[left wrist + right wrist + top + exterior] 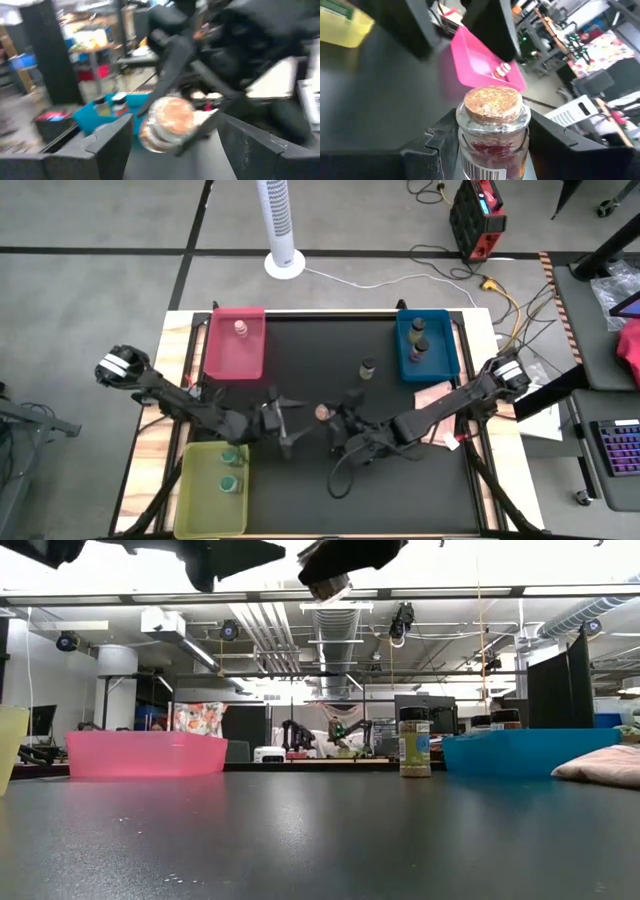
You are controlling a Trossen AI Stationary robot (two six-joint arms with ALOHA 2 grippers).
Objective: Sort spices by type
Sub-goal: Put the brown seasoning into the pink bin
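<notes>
A small glass spice jar with a cork top [492,107] is held in the air above the table's middle by my right gripper [492,142], which is shut on it. In the high view the jar [321,412] shows between the two grippers. My left gripper [170,150] is open and faces the jar's cork end [167,120] from the table's left, one finger to each side, without touching it. Another dark-capped jar [368,368] stands on the black mat on its base. My right gripper pinches the jar by its glass body [470,150], below the neck, between its two fingers [432,145]. It comes at the jar from the table's right. The jar is lifted clear of the table [330,585] and tilted, with its cork end toward the left gripper.
The red tray [222,355] at far left holds a pink-topped jar [240,328]. The blue tray [443,350] at far right holds two dark-capped jars [418,326]. The yellow-green tray [200,500] at near left holds two green-lidded jars [231,457]. A pink cloth [436,394] lies at the right.
</notes>
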